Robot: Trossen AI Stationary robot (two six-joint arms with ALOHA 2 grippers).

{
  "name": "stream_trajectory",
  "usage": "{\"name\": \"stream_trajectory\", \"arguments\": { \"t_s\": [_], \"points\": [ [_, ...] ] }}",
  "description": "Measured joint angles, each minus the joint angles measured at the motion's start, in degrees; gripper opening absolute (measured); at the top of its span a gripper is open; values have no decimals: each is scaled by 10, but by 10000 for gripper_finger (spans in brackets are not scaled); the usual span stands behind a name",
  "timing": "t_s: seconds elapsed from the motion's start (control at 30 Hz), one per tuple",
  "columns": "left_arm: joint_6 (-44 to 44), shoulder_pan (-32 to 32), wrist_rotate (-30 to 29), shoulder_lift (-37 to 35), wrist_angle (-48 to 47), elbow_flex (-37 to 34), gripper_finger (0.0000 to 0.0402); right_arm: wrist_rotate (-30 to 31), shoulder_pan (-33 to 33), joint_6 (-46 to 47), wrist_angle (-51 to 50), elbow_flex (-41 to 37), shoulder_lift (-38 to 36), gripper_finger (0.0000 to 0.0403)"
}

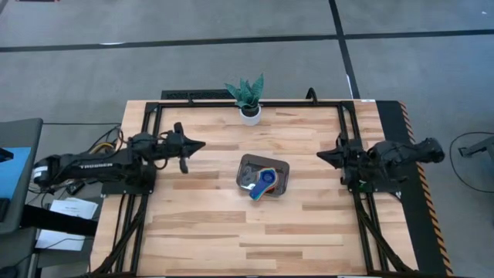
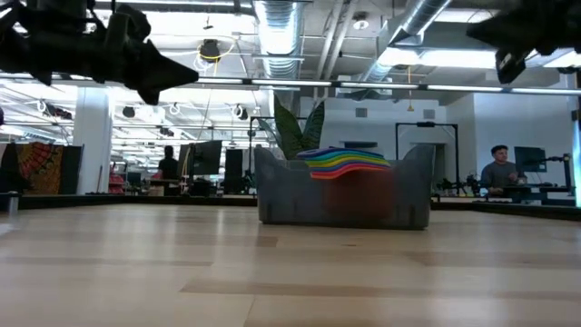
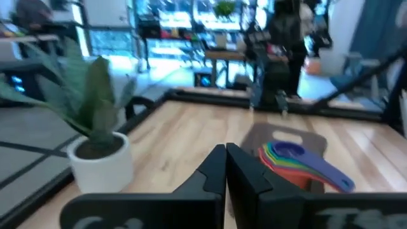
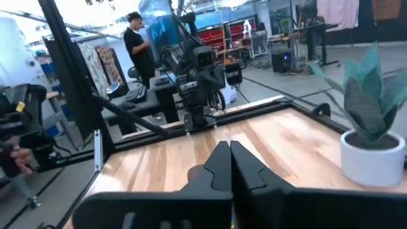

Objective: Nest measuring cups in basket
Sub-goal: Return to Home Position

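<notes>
Measuring cups (image 1: 263, 182): nested stack, handles fanned, lying in basket (image 1: 282, 167), mid-tabletop (image 1: 201, 232).
Left gripper (image 1: 201, 144): fingers pressed together, empty, raised well left of basket.
Right gripper (image 1: 319, 155): fingers together, empty, raised right of basket.

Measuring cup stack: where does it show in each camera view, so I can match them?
High view: cup stack in the basket, mid-table.
Low view: handles fanned above the basket's rim.
Left wrist view: ahead of the left gripper.
Right wrist view: not in it.
Shared landmark: the potted plant, in all four.
</notes>
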Motion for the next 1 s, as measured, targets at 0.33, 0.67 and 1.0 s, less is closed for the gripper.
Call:
{"name": "stream_trajectory", "arguments": {
  "t_s": [0.33,0.67,1.0],
  "points": [
    [-47,-6,16,-76,34,-73,0,-64,-70,0,1,-60,-44,6],
    [-6,-75,-32,-120,1,-88,0,-123,-93,-35,70,-117,-55,11],
    [48,-133,-52,-119,-25,-89,0,-123,-81,-81,117,-154,-53,16]
  ]
}}
